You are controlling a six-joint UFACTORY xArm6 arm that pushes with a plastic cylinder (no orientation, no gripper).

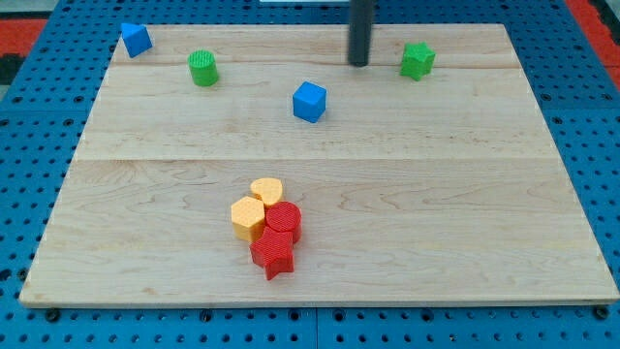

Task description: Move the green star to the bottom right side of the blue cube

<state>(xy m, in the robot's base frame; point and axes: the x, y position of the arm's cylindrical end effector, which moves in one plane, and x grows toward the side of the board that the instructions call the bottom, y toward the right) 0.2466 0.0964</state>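
The wooden worktop [465, 194] lies on a blue pegboard [29, 320] that shows around its edges. In the worktop's corner at the view's top left sits a blue block [136, 39], wedge-like in shape as far as can be made out. Just to the right of it and slightly lower stands a green cylinder [203, 69], upright and apart from everything else.

Toward the view's bottom, left of centre, four blocks are bunched together and touching. An orange hexagonal block [248, 219] is on the cluster's left, and a second orange block [266, 190], rounded and perhaps heart-shaped, sits just above it. A red cylinder [284, 221] presses against their right side, and a red star [273, 256] closes the cluster at the bottom.

The blue cube [309, 102] stands alone above that group, near the middle of the worktop's upper half.

To the right of the cube and higher up, the dark rod comes down from the view's top, and my tip [359, 63] rests on the wood, touching no block. The arm carries no pincer, so no open or closed state can be told.

The green star [418, 60] lies near my tip on its right, at about the same height, well apart from the blue cube and up to its right.
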